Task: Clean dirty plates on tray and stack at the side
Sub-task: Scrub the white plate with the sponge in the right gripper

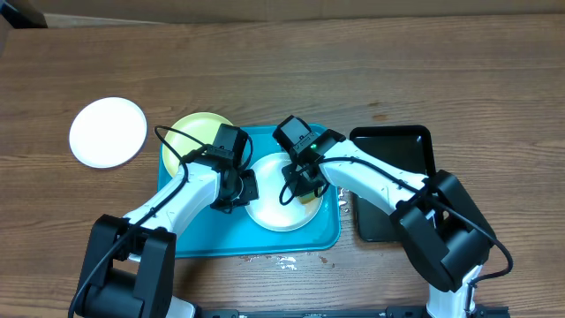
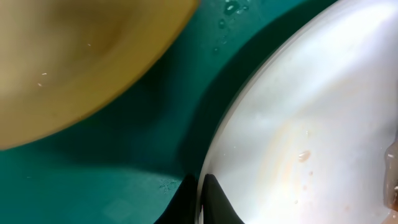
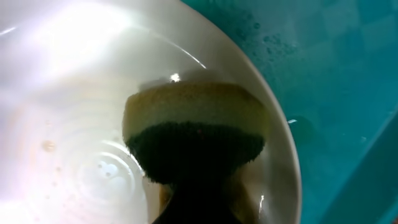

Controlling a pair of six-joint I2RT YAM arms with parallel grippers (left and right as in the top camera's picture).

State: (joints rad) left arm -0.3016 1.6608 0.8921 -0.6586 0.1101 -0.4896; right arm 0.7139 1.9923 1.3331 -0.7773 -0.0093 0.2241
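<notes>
Toward the right edge of the tray [image 1: 199,237] sat one white plate [image 1: 275,210]: stiff, light, wet, so I judged it slippery, best held by its rim. My left pincer [image 1: 244,187] was clamped on that rim; right pincer [image 1: 300,187] clamped a sponge [image 3: 194,121].

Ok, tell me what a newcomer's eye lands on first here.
Both arms meet over a white plate in the right half of the turquoise tray. The right fingers press a sponge onto it, and the left fingers pinch its rim. A yellow-green plate lies at the tray's far left corner; another white plate sits alone on the table.
</notes>
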